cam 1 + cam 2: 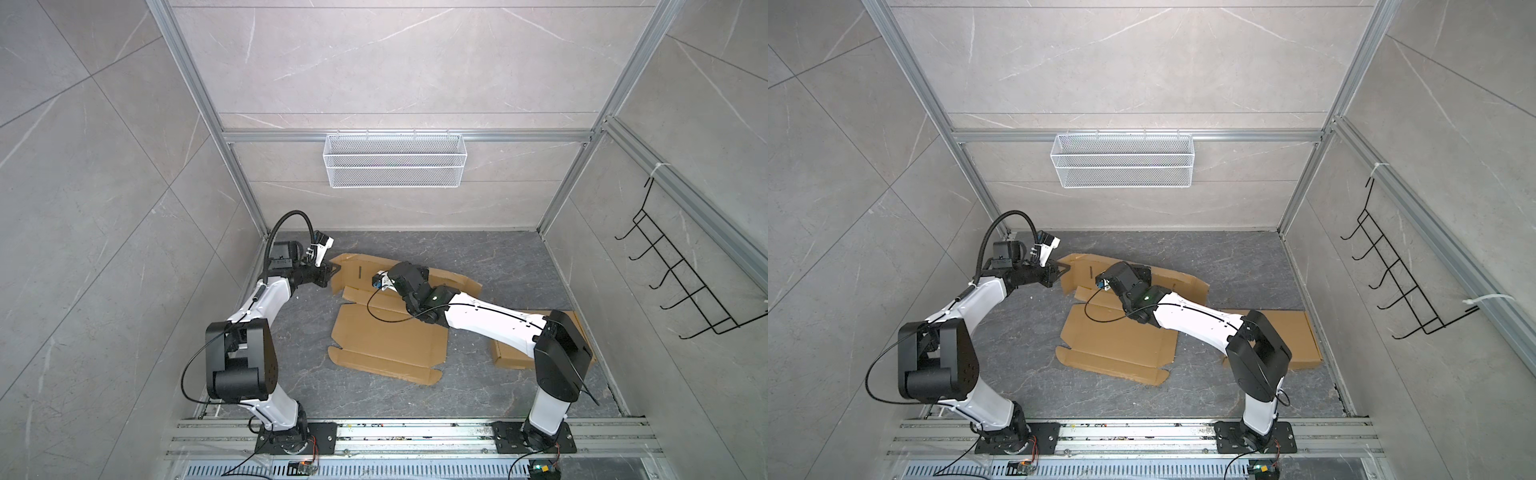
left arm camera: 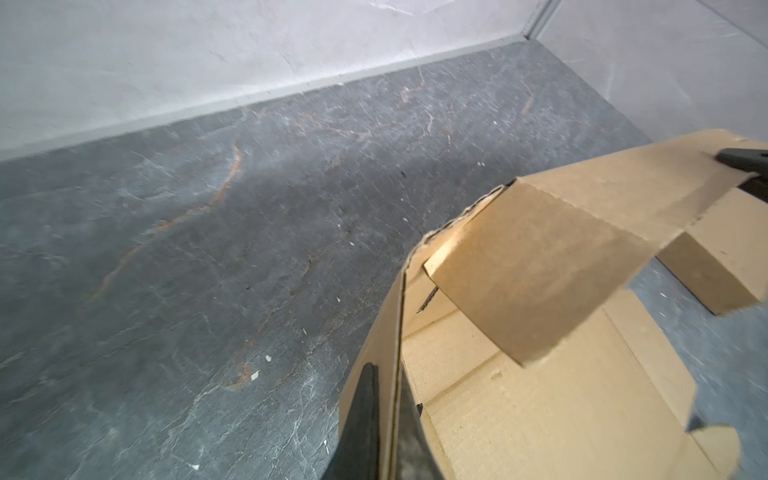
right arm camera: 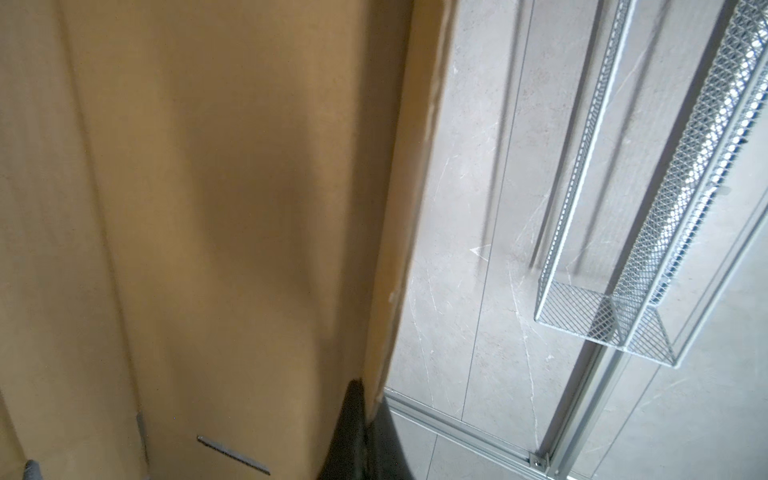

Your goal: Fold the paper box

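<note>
The right hand (image 3: 368,409) hides beneath its wrist in both top views, second cardboard sheet (image 1: 1302,332) partly under that arm.

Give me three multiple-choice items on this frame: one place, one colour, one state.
1. Where does the mesh basket hang?
A) back wall
B) right wall
C) left wall
2. What colour is the hook rack?
A) white
B) black
C) red
3. How does the left gripper stand to the paper box?
A) open above it
B) shut on its edge
C) shut, clear of it

1 A: both top views show it high on the back wall.
2 B: its wires are black.
3 B: the left wrist view shows it clamped on a cardboard edge.
</note>
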You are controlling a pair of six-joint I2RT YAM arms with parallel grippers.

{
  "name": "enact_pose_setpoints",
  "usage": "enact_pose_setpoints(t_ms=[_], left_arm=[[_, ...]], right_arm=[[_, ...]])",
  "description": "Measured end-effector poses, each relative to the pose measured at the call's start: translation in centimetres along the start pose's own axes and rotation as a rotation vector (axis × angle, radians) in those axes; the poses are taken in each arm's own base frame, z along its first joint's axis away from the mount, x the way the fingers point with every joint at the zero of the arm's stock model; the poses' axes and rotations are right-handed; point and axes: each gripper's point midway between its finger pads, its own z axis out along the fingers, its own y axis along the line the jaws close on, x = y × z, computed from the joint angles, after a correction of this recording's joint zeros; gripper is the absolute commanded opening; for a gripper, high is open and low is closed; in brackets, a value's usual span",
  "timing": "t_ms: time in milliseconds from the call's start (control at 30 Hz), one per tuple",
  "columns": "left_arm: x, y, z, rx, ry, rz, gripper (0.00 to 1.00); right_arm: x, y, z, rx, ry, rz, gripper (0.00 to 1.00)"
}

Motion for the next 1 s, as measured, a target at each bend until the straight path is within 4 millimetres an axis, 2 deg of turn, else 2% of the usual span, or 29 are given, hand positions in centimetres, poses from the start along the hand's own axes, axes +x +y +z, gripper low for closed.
enact_pose_setpoints(t_ms=[100, 200, 400, 633, 767, 1000], left_arm=[[-0.8, -1.6, 0.3, -0.032, -0.013, 0.009, 0.00], [-0.6, -2.6, 0.3, -0.067, -0.025, -0.018, 0.00], [1.3, -4.2, 0.6, -0.083, -0.008, -0.094, 0.00], [3.4, -7.2, 2.0, -0.093, 0.022, -0.121, 0.00], [4.8, -7.5, 1.9, -0.122, 0.025, -0.134, 0.03], [5.6, -7.7, 1.5, -0.124, -0.001, -0.164, 0.12]], right_arm=[[0.6, -0.1, 0.1, 0.017, 0.025, 0.012, 0.00], [1.2, 0.3, 0.2, 0.029, 0.043, 0.020, 0.00], [1.8, 1.4, -0.1, 0.028, 0.046, 0.016, 0.00], [2.4, 2.5, -0.2, 0.023, 0.066, 0.011, 0.00], [2.3, 3.6, -0.5, 0.018, 0.068, -0.005, 0.00], [2.2, 4.9, -1.0, 0.095, 0.071, -0.029, 0.00]])
